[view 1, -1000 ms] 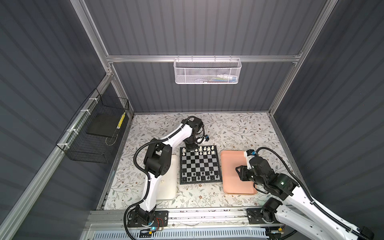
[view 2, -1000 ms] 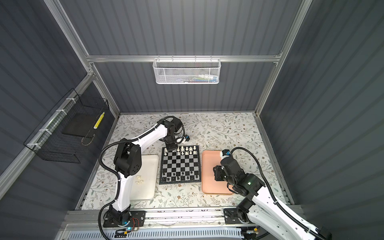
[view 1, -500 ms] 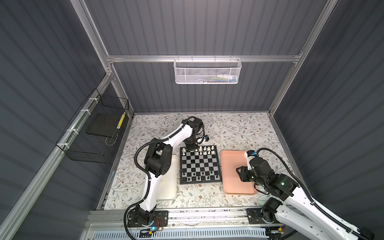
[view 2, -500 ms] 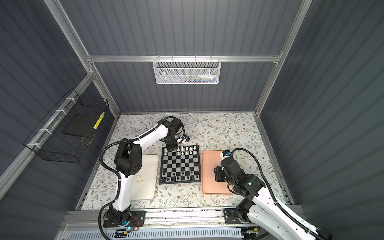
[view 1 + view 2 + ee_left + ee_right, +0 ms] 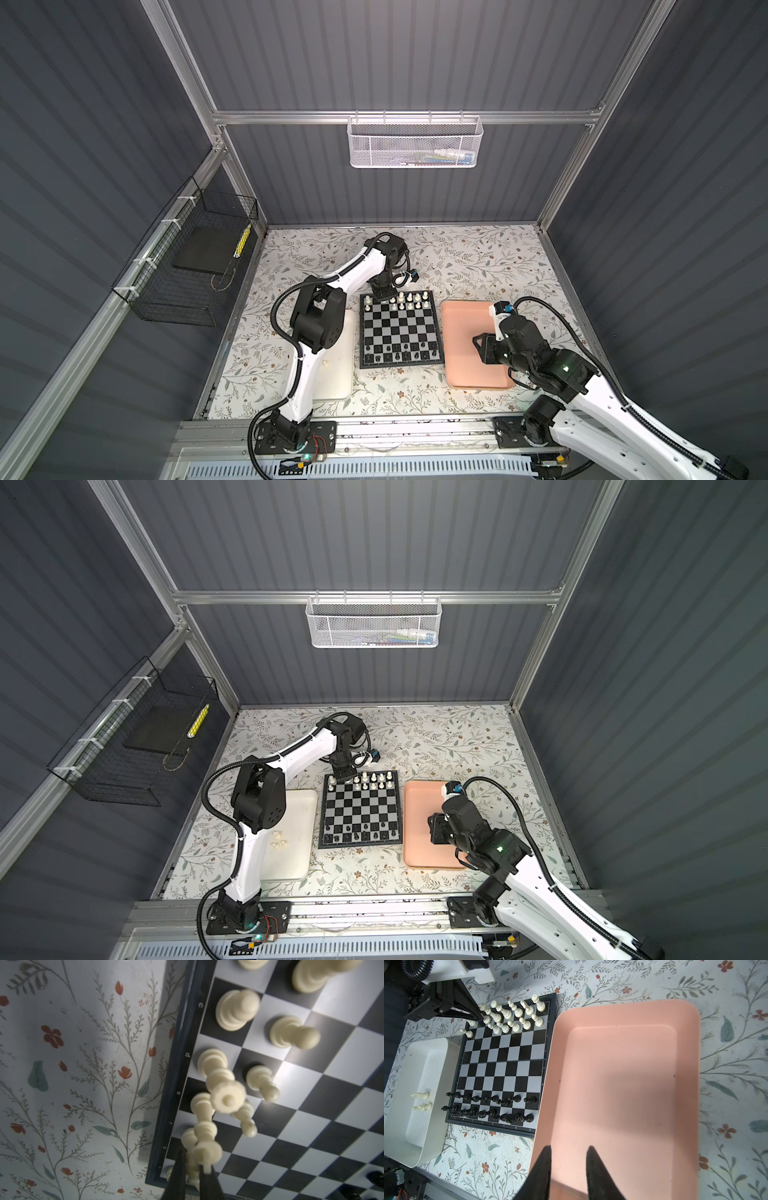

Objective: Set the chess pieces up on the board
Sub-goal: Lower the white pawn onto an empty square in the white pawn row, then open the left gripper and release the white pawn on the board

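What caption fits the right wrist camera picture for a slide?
Open right gripper above the pink tray, beside the board with white and black chess pieces lined up.

Salmon-pink tray (image 5: 461,332) at R, white tray (image 5: 299,812) at L, both on floral tablecloth (image 5: 478,257). White mesh basket (image 5: 414,143) on back rail; black wire basket (image 5: 187,266) on L wall w/ yellow stick (image 5: 243,241).

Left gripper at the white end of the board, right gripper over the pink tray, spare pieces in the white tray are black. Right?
No: the spare pieces in the white tray are cream-white, not black; the right wrist view shows it. The rest holds: left gripper at the white end of the board, right gripper over the pink tray.
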Action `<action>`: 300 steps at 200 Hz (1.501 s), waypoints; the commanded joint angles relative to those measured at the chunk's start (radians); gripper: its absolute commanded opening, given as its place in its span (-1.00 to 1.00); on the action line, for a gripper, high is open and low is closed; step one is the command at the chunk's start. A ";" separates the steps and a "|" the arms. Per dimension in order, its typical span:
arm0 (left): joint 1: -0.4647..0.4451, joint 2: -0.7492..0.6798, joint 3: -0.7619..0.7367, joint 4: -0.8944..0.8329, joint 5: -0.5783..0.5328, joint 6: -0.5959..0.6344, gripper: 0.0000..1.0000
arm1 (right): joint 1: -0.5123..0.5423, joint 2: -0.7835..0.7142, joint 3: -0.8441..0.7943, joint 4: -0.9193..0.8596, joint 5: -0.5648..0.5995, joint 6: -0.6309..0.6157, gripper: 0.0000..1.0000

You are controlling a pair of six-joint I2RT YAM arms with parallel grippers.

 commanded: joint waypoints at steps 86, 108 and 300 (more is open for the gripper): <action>-0.008 0.025 0.029 -0.017 0.021 -0.007 -0.46 | -0.004 -0.006 -0.019 -0.012 0.014 0.008 -0.36; -0.007 0.023 0.031 -0.017 0.020 -0.008 -0.32 | -0.004 -0.007 -0.020 -0.011 0.014 0.007 -0.36; -0.008 -0.190 -0.008 -0.078 -0.019 -0.001 0.26 | -0.004 -0.012 -0.013 0.000 0.014 0.003 -0.35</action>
